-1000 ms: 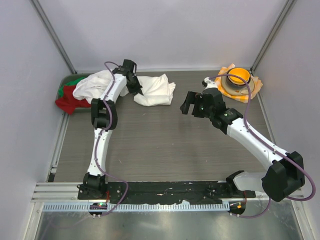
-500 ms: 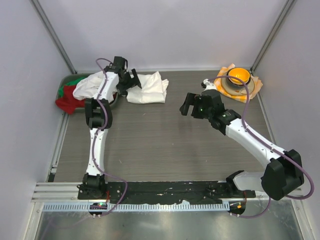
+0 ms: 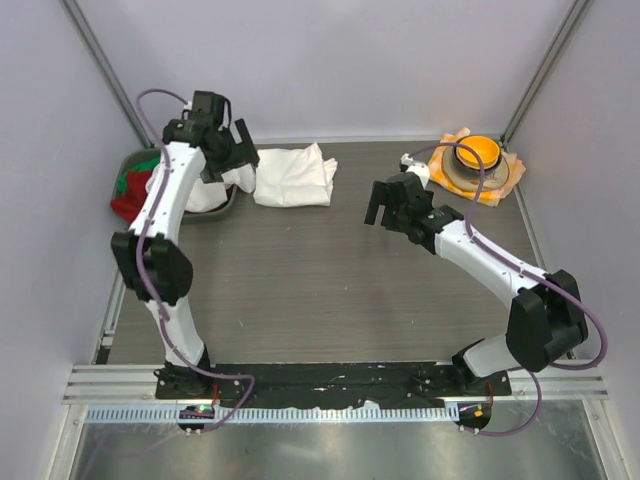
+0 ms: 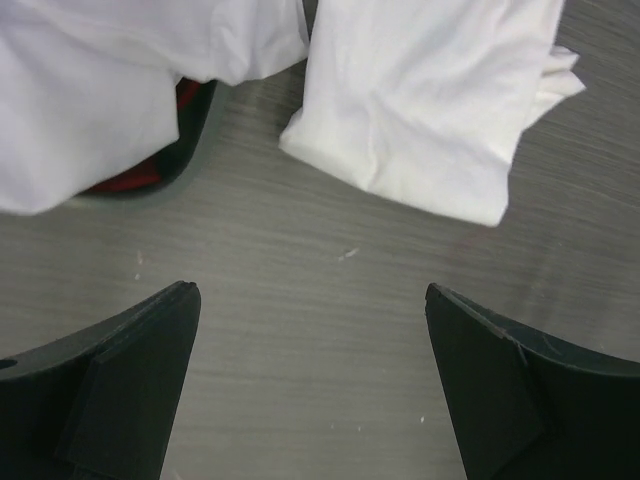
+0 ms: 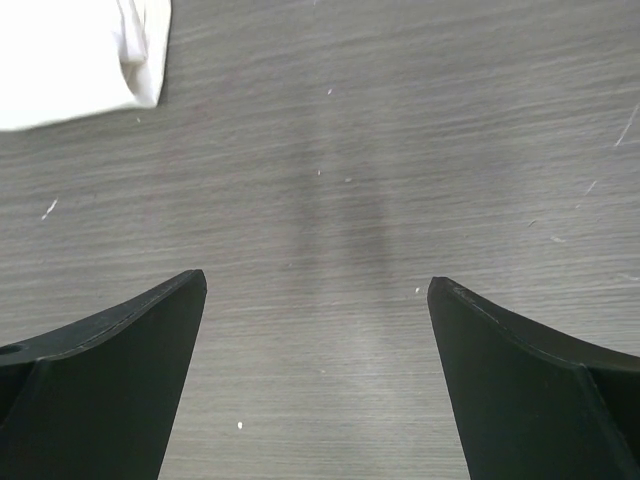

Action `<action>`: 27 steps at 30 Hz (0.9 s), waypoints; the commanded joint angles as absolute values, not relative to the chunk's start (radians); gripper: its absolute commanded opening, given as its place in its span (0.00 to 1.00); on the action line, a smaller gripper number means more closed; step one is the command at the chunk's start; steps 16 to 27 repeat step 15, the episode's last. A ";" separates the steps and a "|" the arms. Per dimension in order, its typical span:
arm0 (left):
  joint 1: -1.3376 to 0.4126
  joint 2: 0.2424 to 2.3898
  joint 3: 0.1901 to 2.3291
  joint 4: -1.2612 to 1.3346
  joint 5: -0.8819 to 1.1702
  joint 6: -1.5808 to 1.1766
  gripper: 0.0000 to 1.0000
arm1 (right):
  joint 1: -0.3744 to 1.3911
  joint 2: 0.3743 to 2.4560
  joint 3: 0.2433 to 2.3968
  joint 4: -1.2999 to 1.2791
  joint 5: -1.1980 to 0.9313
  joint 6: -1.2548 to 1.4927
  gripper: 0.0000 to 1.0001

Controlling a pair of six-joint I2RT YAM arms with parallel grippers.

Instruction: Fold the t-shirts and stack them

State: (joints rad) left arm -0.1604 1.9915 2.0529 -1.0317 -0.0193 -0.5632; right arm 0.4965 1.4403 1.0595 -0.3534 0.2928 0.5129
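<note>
From the top camera I see one t-shirt (image 3: 293,176) folded into a tidy cream-white rectangle, lying flat on the grey counter (image 3: 320,290) near the far edge. A second t-shirt (image 3: 222,186) is loose and rumpled, spilling over the rim of the bin (image 3: 216,212) at far left, with red and green garments (image 3: 130,195) beside it. My left gripper (image 3: 238,152) hangs above the gap between bin and folded shirt; my right gripper (image 3: 382,205) hovers over bare counter, well apart from the folded shirt. An orange bowl (image 3: 477,152) sits on a checked cloth (image 3: 507,186) in the far right corner. On the left wrist camera the left gripper (image 4: 308,295) is spread wide and holds nothing; the folded shirt (image 4: 440,100) shows soft creases and layered edges, and the crumpled one (image 4: 100,90) droops over the bin wall (image 4: 195,130). On the right wrist camera the right gripper (image 5: 316,280) is likewise released and empty, with only a corner of the folded shirt (image 5: 70,60) in view.
</note>
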 commanded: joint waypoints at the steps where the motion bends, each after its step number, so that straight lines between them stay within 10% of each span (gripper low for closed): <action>1: -0.170 1.722 1.889 -1.051 -0.115 -0.549 1.00 | 0.505 1.414 1.176 -0.362 0.397 0.470 0.99; 14: -0.175 0.840 1.180 -0.768 0.015 -0.588 1.00 | 0.575 1.282 1.253 -0.349 0.395 0.341 1.00; 27: -0.175 0.806 1.155 -0.770 0.015 -0.586 1.00 | 0.604 1.296 1.275 -0.365 0.461 0.334 1.00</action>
